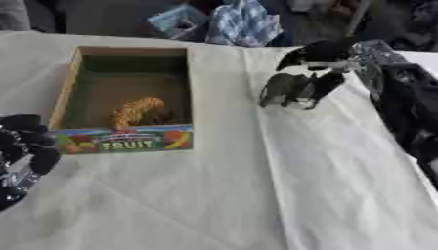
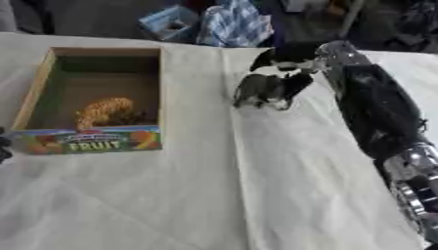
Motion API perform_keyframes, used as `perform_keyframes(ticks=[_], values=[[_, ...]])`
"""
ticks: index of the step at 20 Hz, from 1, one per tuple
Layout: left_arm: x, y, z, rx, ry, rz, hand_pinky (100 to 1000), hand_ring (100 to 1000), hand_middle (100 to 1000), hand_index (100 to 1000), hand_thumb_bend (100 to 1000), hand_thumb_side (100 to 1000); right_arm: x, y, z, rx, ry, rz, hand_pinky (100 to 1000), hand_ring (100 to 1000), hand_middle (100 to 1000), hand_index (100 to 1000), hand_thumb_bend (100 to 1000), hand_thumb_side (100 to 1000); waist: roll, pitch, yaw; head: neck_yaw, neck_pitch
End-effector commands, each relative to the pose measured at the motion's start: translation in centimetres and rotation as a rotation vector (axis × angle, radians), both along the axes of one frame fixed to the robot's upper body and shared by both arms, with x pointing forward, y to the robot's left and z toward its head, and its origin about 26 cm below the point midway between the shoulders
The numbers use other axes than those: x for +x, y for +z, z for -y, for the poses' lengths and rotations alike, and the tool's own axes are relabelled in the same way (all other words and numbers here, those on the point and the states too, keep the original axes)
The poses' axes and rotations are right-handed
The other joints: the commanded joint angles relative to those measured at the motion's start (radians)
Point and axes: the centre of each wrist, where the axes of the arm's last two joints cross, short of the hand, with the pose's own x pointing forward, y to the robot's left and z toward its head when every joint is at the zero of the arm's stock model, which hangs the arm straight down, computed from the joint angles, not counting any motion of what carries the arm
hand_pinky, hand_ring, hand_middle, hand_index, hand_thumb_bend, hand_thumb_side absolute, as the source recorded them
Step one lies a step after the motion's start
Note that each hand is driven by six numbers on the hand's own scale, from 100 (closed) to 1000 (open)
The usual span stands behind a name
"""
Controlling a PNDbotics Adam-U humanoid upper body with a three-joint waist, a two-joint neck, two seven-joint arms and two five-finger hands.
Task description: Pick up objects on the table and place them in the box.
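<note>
A cardboard box [image 1: 65, 93] with a "FRUIT" label on its front wall stands open at the left of the table. Inside it, near the front, lies an orange-yellow ridged object [image 1: 137, 111]. To the right of the box, my right hand [image 1: 315, 57] reaches in from the upper right. Its fingers [image 1: 327, 83] are open beside a grey object [image 1: 282, 90], which stands on the cloth. My left hand [image 1: 24, 146] hovers at the lower left, beside the box's front corner, fingers relaxed and holding nothing.
A pale, creased cloth [image 1: 222, 195] covers the table. My right forearm [image 2: 376, 112] lies along the right side. Beyond the far edge are a blue checked fabric [image 1: 244, 22] and a light blue item [image 1: 178, 19].
</note>
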Motion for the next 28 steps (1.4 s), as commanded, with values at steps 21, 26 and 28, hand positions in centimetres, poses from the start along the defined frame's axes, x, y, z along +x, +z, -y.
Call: perform_keyframes(ticks=[21, 26, 28], values=[[0.0, 0.8, -0.1, 0.006, 0.000, 0.029, 532, 581, 577, 720, 762, 412, 0.2, 0.3, 0.2, -0.026, 0.060, 0.094, 681, 478, 363, 513, 100, 436, 0.004, -0.015, -0.005, 0.002, -0.014], [0.0, 0.7, -0.2, 0.008, -0.001, 0.023, 532, 581, 577, 720, 761, 412, 0.8, 2.5, -2.5, 0.005, 0.129, 0.144, 659, 432, 302, 460, 100, 414, 0.001, -0.024, -0.008, 0.003, -0.008], [-0.1, 0.6, -0.2, 0.010, -0.001, 0.021, 532, 581, 577, 720, 761, 412, 1.0, 3.5, -3.8, 0.017, 0.158, 0.159, 657, 427, 293, 454, 100, 402, -0.002, -0.027, -0.008, 0.003, -0.007]])
